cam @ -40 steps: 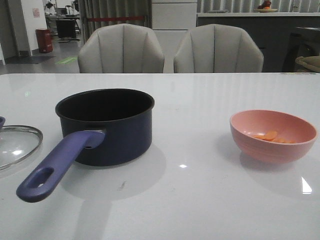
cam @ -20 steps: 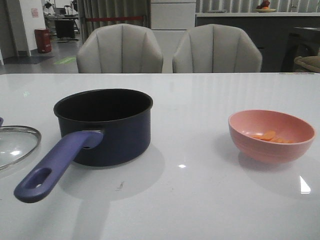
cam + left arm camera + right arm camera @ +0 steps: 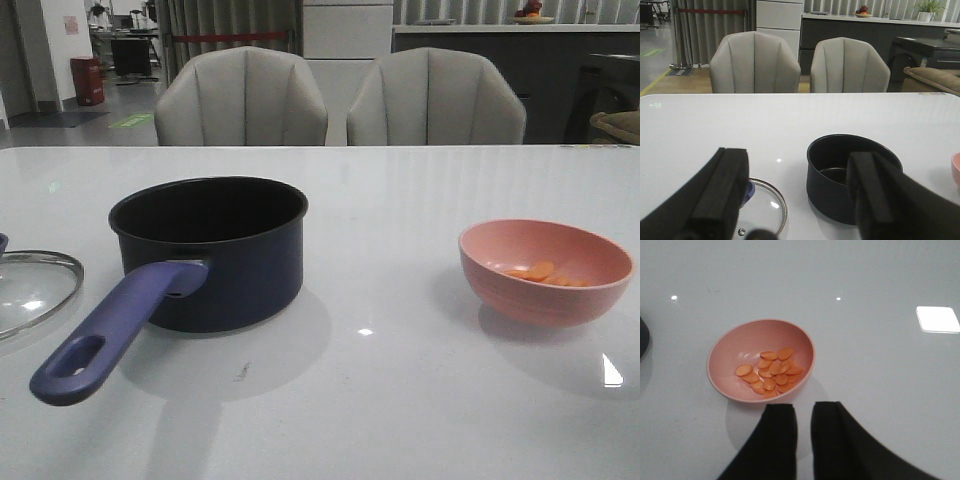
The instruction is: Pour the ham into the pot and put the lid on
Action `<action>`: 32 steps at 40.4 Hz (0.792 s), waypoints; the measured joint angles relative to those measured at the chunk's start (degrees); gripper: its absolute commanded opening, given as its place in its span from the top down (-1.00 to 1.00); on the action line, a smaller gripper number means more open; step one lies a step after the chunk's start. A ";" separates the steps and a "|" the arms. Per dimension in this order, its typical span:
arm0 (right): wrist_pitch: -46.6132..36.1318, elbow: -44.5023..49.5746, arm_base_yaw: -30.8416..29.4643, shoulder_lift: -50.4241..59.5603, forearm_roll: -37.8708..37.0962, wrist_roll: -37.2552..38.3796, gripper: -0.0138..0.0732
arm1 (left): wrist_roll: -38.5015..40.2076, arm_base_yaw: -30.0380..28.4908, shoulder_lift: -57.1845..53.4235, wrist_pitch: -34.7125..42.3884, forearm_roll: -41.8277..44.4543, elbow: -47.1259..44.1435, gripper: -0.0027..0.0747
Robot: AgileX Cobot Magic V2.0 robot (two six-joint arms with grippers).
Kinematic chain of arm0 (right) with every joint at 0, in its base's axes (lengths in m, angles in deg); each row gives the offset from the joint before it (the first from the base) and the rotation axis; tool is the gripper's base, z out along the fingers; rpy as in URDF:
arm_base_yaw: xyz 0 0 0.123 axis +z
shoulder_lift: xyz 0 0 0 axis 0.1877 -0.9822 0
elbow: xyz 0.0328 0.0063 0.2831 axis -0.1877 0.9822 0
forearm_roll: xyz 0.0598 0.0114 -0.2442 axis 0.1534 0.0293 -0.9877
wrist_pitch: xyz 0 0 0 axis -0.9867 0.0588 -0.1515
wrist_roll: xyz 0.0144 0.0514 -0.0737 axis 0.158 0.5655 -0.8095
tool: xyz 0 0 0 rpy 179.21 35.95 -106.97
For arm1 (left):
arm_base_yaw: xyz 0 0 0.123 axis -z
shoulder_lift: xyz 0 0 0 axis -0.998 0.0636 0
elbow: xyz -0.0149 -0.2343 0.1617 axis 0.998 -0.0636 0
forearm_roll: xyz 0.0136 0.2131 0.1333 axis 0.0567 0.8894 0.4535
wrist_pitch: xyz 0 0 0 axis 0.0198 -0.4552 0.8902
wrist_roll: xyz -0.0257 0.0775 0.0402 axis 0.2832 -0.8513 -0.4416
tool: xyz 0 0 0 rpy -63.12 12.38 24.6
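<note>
Change since earlier frames: nothing on the table has been displaced; only the front view wavers slightly.
Ham (image 3: 769, 371): orange slices lying in the pink bowl (image 3: 725, 347), on the robot's right.
Pot (image 3: 215, 245): empty, upright, handle toward the robot; well apart from the bowl.
Lid (image 3: 30, 290): flat on the white table (image 3: 400, 400), just beside the pot's handle.
Left gripper (image 3: 797, 192): jaws spread wide, empty, above lid and pot.
Right gripper (image 3: 802, 432): fingers nearly together, holding nothing, near the bowl.
Step in hand (judged): grasping the bowl; the fingers should part and pinch the near rim firmly, keeping it level.
</note>
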 measured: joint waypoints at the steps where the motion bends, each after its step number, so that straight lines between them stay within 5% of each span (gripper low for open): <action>1: -0.09 -0.70 0.00 -1.61 0.01 0.00 -0.38 | 0.00 0.00 0.00 0.00 0.00 0.00 -0.25; 4: -0.23 -3.69 0.00 -5.96 0.11 0.09 -0.53 | 0.00 0.00 0.00 0.00 0.00 0.00 -0.25; 32: -2.20 -26.39 -0.20 -49.90 2.78 0.09 -0.52 | 0.00 0.00 0.00 -0.09 0.00 0.00 -0.25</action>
